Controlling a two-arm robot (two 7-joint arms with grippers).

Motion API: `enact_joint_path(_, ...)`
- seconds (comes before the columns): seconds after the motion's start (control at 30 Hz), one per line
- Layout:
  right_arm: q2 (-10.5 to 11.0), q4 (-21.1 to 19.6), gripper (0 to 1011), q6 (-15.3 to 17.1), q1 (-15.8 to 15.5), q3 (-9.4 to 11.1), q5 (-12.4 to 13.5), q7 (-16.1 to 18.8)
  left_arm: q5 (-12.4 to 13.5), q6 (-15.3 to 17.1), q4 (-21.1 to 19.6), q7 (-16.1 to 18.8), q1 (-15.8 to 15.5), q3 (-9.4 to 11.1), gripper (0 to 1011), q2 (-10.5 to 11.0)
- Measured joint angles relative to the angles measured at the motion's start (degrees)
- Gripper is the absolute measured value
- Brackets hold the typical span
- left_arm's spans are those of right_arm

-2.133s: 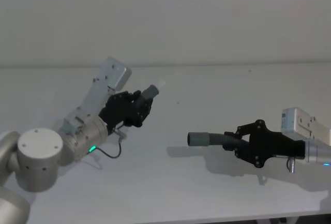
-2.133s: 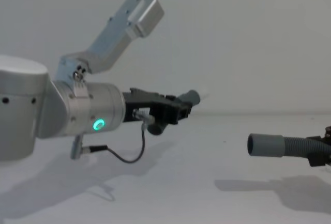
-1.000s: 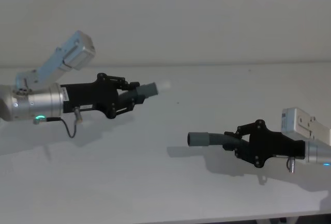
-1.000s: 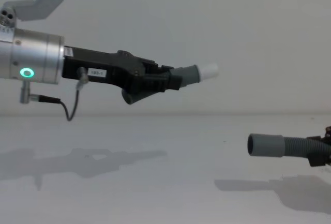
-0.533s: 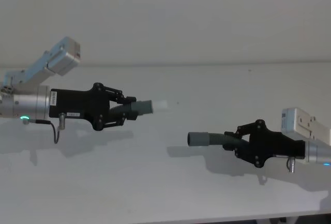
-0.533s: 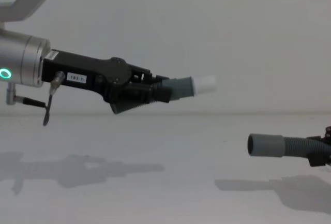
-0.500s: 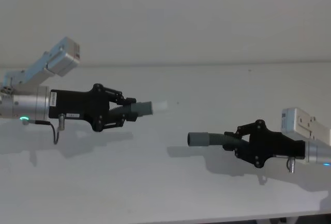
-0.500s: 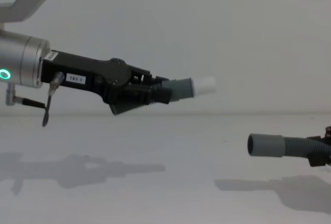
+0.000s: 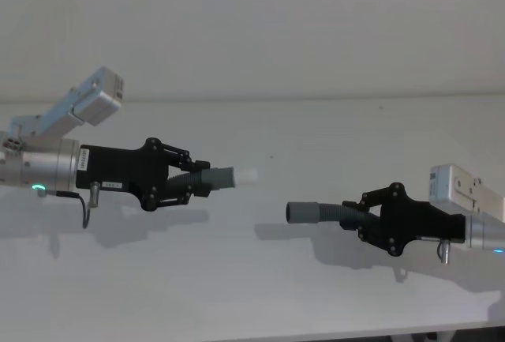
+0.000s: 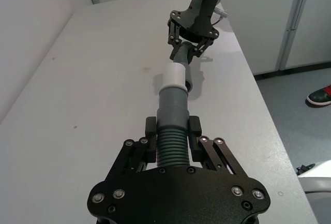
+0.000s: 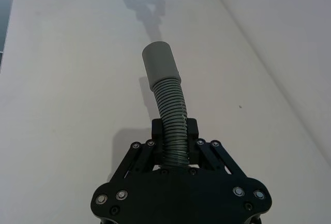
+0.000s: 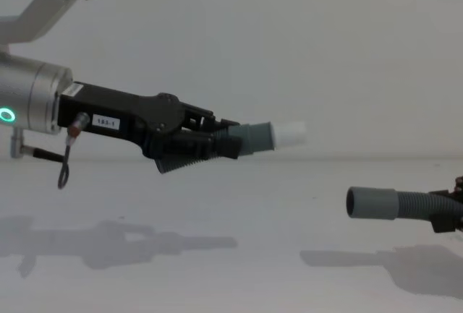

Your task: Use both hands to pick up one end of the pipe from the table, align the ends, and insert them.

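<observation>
My left gripper [image 9: 193, 178] hovers above the white table [image 9: 316, 129], shut on the ribbed body of one pipe piece [image 9: 211, 178]. That piece's narrow cuff with the white tip [image 9: 246, 175] points right, nearly level. At the right, my right gripper [image 9: 355, 217] is shut on the other pipe piece [image 9: 327, 213], whose wide grey cuff [image 9: 300, 212] points left. In the chest view the white tip [image 12: 289, 134] sits higher than the wide cuff [image 12: 372, 202] and left of it, with a gap between them. In the left wrist view the white tip [image 10: 174, 75] points toward the right gripper [image 10: 191, 40].
A thin black cable [image 9: 85, 206] hangs under the left wrist. The pale wall rises behind the table's far edge [image 9: 316, 99]. In the left wrist view the table's side edge [image 10: 261, 97] drops to the floor.
The left gripper has swung round and levelled out, so its white tip now points at the other piece. The right gripper and its piece have not moved.
</observation>
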Motion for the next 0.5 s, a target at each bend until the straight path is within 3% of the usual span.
enact_joint_path(0.5, 0.0, 0.0, 233, 0.0, 0.0, 0.0, 0.0, 0.0, 0.0, -1.2, 1.7, 2.2, 1.0, 1.3, 325, -1.7)
